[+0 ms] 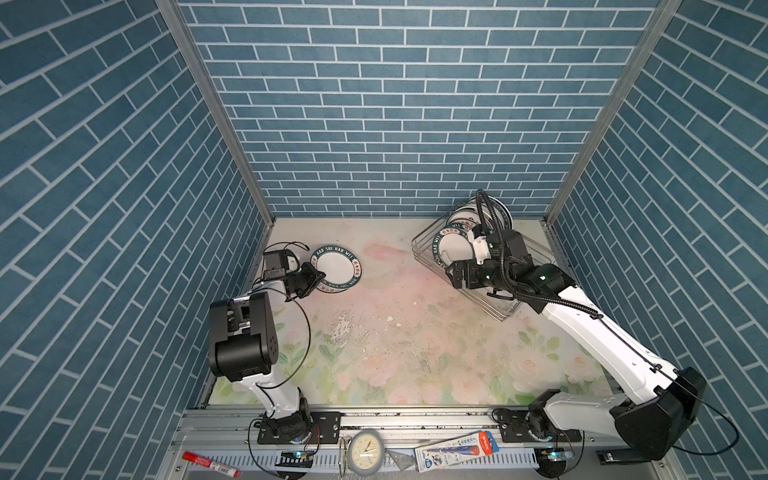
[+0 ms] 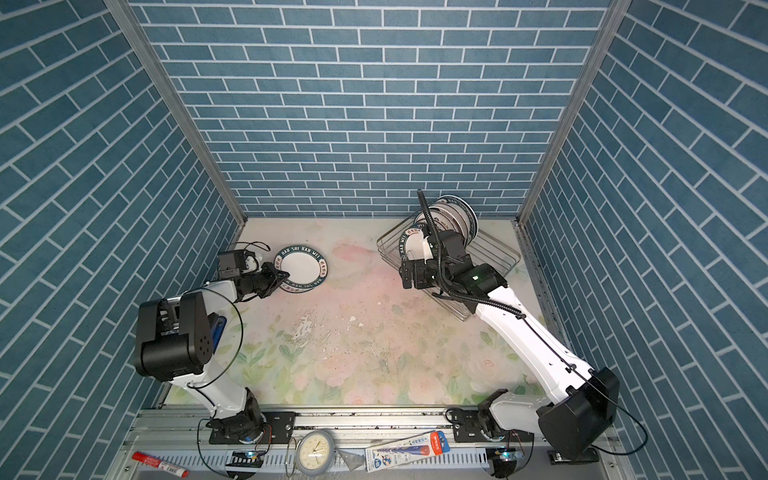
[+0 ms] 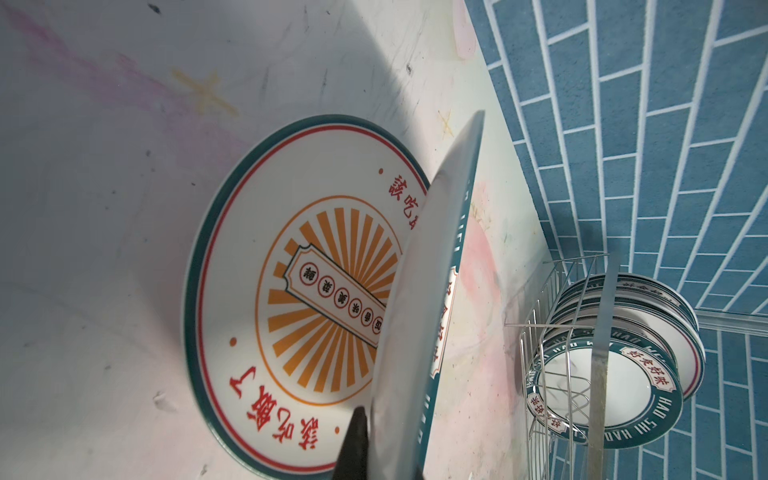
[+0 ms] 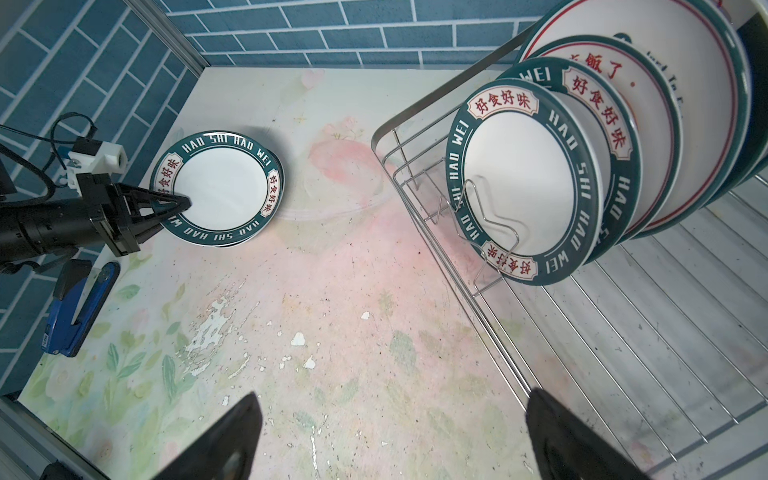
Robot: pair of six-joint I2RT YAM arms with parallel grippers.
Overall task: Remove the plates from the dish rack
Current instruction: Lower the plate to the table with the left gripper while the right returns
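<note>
- Plates stand on edge in a row at the far end of the dish rack, one behind the other, between its upright wire prongs.
- In both top views the rack sits on the right rear part of the table, near the back wall.
- The two front plates in the row have dark green rims with white letters. The ones behind them show red characters and a thin red ring. How many stand at the very back I cannot tell.
- The left gripper is pressed together on the near rim of a green-rimmed plate, so the rim sits between its fingers.
- This plate is over the left rear part of the table, well apart from the rack. The left wrist view shows it edge-on and tilted, with the gripped side higher.
- Under it a sunburst plate lies flat on the table, with orange rays and red characters. I cannot tell whether the far edge of the gripped plate touches it.
- The right gripper is spread wide and holds nothing.
- In the right wrist view one of its fingers is above the bare table and the other is above the near edge of the rack.
- In both top views the right gripper hangs at the left side of the rack, near the front plate of the row but not touching it.
</note>
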